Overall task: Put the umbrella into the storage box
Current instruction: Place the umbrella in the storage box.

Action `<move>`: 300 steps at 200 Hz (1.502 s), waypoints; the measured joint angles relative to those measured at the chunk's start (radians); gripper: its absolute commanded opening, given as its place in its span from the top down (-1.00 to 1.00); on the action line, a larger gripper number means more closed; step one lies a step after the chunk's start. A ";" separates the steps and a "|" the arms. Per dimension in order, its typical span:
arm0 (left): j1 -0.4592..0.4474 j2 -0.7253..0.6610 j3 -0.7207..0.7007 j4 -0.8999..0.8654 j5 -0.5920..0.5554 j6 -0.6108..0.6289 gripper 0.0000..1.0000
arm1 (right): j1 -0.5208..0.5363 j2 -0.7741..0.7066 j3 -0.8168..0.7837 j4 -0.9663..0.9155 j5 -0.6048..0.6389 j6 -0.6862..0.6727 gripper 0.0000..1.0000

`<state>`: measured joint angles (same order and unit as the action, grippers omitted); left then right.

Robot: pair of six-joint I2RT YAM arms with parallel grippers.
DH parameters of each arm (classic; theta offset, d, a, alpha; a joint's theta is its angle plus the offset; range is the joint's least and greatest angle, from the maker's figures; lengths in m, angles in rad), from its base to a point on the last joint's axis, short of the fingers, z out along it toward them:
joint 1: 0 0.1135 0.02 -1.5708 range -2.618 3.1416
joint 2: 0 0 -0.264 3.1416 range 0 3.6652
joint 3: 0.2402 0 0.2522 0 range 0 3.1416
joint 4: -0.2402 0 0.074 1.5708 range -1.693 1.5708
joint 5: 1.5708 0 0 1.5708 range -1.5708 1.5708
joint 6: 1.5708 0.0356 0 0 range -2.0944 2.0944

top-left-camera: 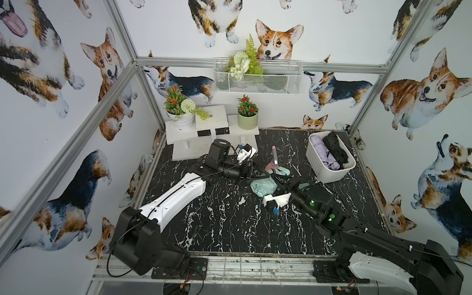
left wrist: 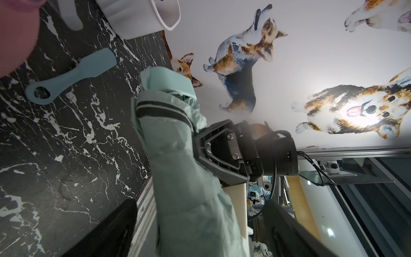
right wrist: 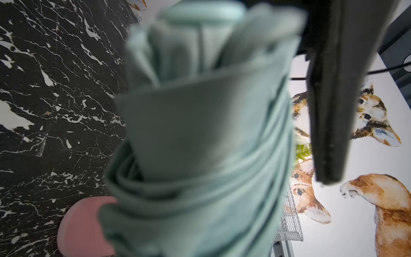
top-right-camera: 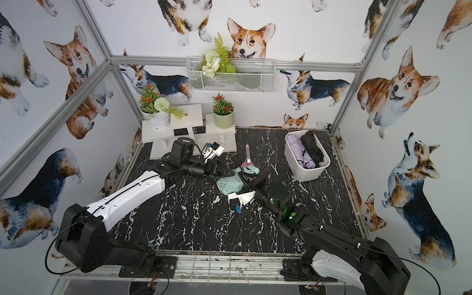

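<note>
One mint umbrella (top-left-camera: 262, 187), pinched in right gripper's (top-left-camera: 272, 180) jaws, apparently for carrying to storage box (top-left-camera: 329, 174); left gripper's (left wrist: 201, 200) jaws spread either side, not gripping.

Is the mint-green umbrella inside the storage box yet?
No: the mint-green umbrella lies outside the storage box, with bare tabletop between them.

The umbrella (top-left-camera: 263, 187) is matt mint cloth, soft and creased. The storage box (top-left-camera: 326, 169) is smooth white plastic with ribbed sides and a faint sheen. Under the box, the table (top-left-camera: 225, 225) is glossy black marble-look with white veins. Behind the box, the basket (top-left-camera: 256, 82) is white wire mesh, and the frame bars (top-left-camera: 344, 67) are dull silver metal.
</note>
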<state>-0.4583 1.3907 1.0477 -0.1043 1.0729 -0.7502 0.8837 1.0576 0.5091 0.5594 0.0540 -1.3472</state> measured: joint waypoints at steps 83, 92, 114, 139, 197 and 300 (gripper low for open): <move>0.154 -0.233 -0.126 -0.126 -0.457 0.165 -1.00 | -0.161 -0.022 0.178 -0.138 0.042 0.518 0.75; 0.156 -0.265 -0.150 -0.124 -0.505 0.183 -1.00 | -0.188 -0.008 0.260 -0.214 0.053 0.623 0.74; 0.156 -0.350 -0.235 -0.110 -0.603 0.212 -1.00 | -0.262 0.056 0.460 -0.397 0.085 0.824 0.74; 0.150 -0.412 -0.296 -0.105 -0.666 0.241 -1.00 | -0.367 0.133 0.600 -0.590 0.105 1.000 0.75; 0.143 -0.451 -0.392 -0.103 -0.787 0.304 -1.00 | -0.683 0.241 0.721 -0.848 -0.064 1.271 0.72; 0.139 -0.353 -0.397 -0.034 -0.934 0.357 -1.00 | -0.826 0.690 1.111 -1.176 0.025 1.288 0.70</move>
<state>-0.3195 1.0378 0.6510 -0.1387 0.1387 -0.3931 0.0582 1.7481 1.6203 -0.6170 0.0792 -0.0593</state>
